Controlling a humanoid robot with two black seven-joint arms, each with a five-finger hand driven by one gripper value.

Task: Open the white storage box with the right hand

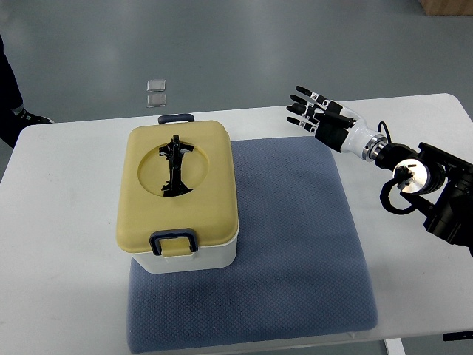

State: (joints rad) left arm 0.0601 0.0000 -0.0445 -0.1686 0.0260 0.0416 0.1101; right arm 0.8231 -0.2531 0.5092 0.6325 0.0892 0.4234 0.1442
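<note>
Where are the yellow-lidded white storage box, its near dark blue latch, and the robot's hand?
Yellow-lidded white storage box (207, 185): top view, lid surface.
Dark blue latch (174, 242): top view, clip's middle.
Right hand (316, 112): top view, palm.

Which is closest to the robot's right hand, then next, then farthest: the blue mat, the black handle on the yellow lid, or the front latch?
From the right hand:
1. Blue mat, just below it.
2. Black handle, mid-lid, leftward.
3. Front latch, the box's near edge.

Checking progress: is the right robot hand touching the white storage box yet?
Apart. The top view shows the right robot hand, fingers spread, well off to the side of the white storage box, with bare table and blue mat between them.
</note>
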